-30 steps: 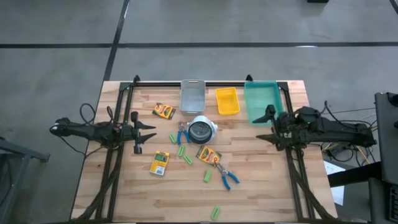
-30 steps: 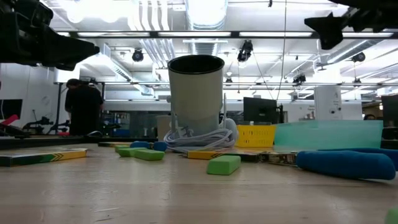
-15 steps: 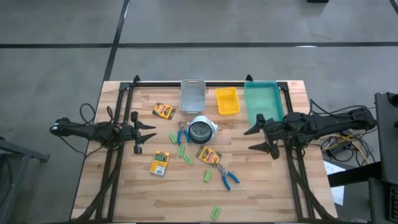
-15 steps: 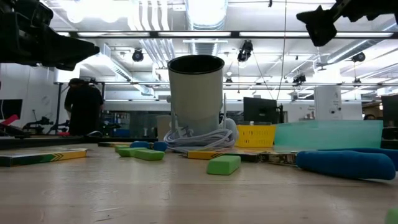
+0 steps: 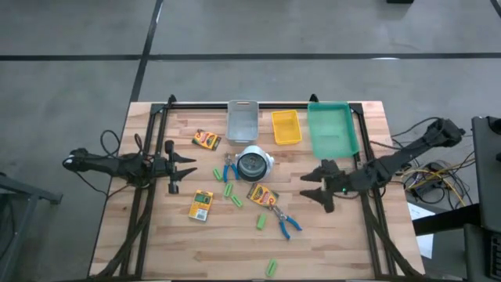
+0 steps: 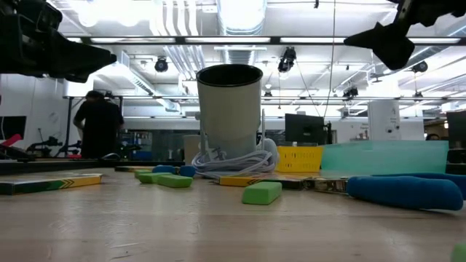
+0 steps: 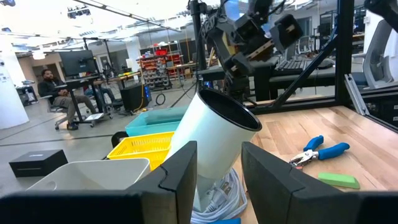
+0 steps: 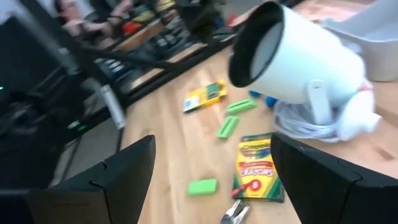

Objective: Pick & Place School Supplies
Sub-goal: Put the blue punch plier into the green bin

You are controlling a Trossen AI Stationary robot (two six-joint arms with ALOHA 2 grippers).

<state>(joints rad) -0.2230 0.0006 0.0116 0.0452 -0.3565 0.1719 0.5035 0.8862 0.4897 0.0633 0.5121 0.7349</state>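
- The right gripper (image 5: 315, 188) hovers above the tabletop (image 5: 344, 243) near its right edge, fingers spread open and empty, pointing toward the tabletop's middle.
- The nearest supplies lie ahead of those fingers: a crayon box (image 5: 261, 193) beside the white cup (image 5: 254, 162), and blue-handled pliers (image 5: 285, 222) just beyond it toward the front edge.
- The pliers' long axis runs diagonally, handles toward the front right corner; judged from this, the right arm is the nearer one for either item.
- Green sticks (image 5: 261, 222) lie scattered between the middle and the front edge.
- The left gripper (image 5: 186, 166) waits near the left edge, fingers open, with two more crayon boxes (image 5: 202, 205) close by.
- The teal bin (image 5: 332, 129) sits at the rear right corner.
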